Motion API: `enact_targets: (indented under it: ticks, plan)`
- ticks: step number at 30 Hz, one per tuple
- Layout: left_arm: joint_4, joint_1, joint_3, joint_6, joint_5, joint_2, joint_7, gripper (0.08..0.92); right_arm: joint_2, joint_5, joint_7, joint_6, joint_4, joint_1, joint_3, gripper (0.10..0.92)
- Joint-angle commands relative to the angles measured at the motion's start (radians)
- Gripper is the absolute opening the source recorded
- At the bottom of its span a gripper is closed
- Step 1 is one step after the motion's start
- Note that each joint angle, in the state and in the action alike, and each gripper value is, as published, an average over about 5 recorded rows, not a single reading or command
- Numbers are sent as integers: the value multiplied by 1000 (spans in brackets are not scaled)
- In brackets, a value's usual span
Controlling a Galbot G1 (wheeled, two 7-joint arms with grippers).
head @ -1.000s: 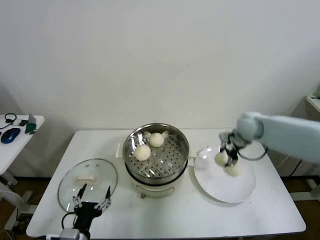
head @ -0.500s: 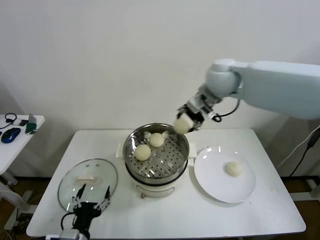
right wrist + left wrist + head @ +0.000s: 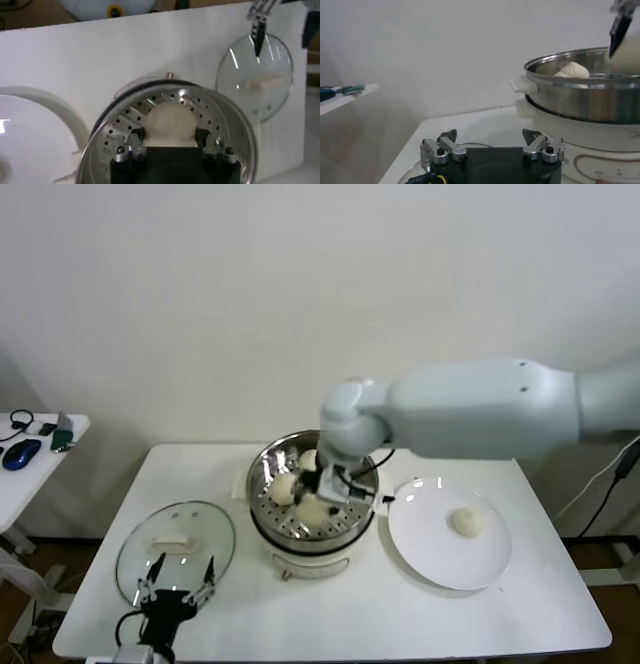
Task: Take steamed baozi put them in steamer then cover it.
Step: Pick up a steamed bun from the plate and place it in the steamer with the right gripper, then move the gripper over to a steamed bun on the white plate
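Note:
The steamer (image 3: 256, 506) stands mid-table on its white base. My right gripper (image 3: 318, 499) is down inside it, shut on a steamed baozi (image 3: 312, 510), which sits just above the perforated tray (image 3: 200, 107). In the right wrist view that baozi (image 3: 169, 122) fills the gap between the right gripper's (image 3: 170, 134) jaws. Two more baozi lie in the steamer, one (image 3: 284, 487) at the left and one (image 3: 307, 459) behind, partly hidden. Another baozi (image 3: 467, 521) rests on the white plate (image 3: 440, 559). The cover (image 3: 175, 544) lies flat at front left. My left gripper (image 3: 177, 594) waits open at its near edge.
The white table (image 3: 400, 614) has free surface in front of the steamer and plate. A small side table (image 3: 40, 446) with a blue mouse (image 3: 20, 454) stands off to the far left. My bulky right arm (image 3: 470, 409) spans above the plate and the steamer's right side.
My right gripper lifted a baozi off the plate, swung left over the steamer and lowered it inside. One baozi stays on the plate. The left arm has not moved.

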Motion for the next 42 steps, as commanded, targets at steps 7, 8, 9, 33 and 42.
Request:
enact_targets:
  ticks: [7, 8, 9, 33, 42]
  plan:
    - [-1, 1, 2, -2, 0, 2, 0, 823, 57, -167, 1, 36, -105, -128, -2, 662]
    - [-1, 1, 2, -2, 1, 2, 0, 823, 57, -166, 2, 35, -106, -130, -1, 662]
    - [-1, 0, 2, -2, 1, 2, 0, 823, 57, -165, 4, 34, -106, -132, -1, 662]
    - [-9, -5, 2, 4, 3, 13, 2, 823, -288, 583, -243, -122, -381, 313, -198, 823]
    - [-4, -16, 7, 1, 2, 7, 1, 823, -573, 480, -162, -297, -339, 123, -255, 823]
